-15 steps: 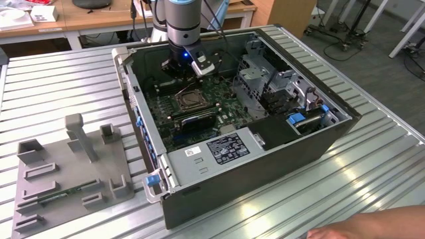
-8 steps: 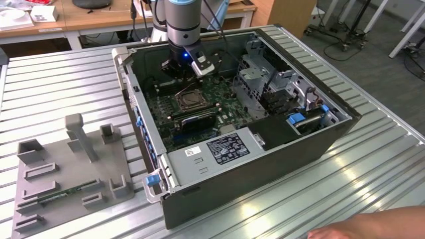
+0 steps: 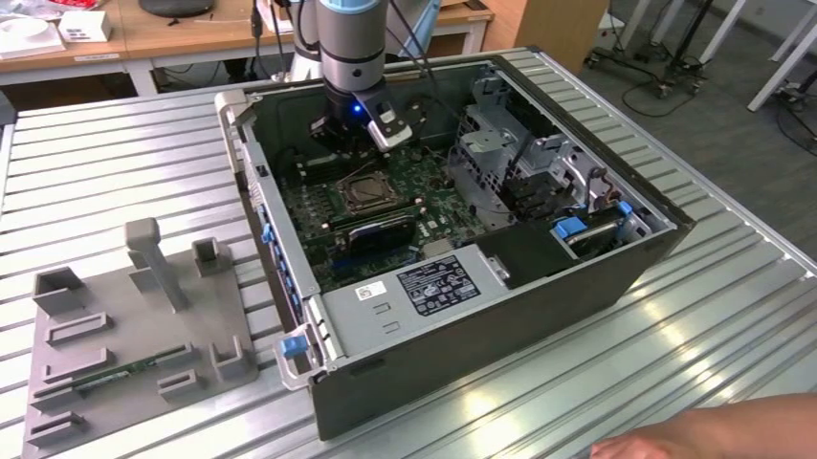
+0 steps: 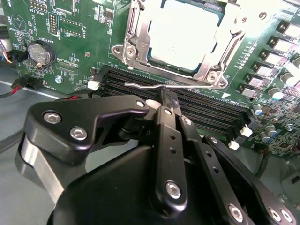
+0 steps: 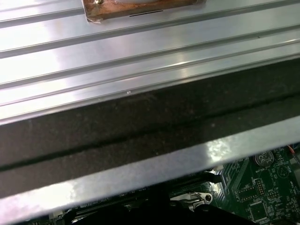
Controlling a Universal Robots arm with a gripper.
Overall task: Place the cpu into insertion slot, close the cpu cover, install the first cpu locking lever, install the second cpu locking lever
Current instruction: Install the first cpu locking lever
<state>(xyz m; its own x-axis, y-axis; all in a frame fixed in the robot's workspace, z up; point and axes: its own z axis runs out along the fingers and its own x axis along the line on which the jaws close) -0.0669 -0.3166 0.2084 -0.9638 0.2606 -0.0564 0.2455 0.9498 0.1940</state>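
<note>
Found the claw with both fingers drawn together, seemingly clamped on the middle of the thin wire cpu locking lever. Saw this lever lying across the fingertips, its long axis along the near edge of the insertion slot and parallel to the black memory slots just beside it. Noted the cpu already seated in the slot, straight beyond the claw tips, with the cpu cover lowered flat around the silvery top. Could not tell whether the held lever was caught under its hook, nor how the other lever stood, that side being cut off at the picture edge. In the exterior view, saw the arm reaching down into the open computer case on the ribbed metal table, with a grey fixture tray well apart toward the exterior view's left. In the first wrist view, made out a dark case wall hiding most of the green motherboard.
</note>
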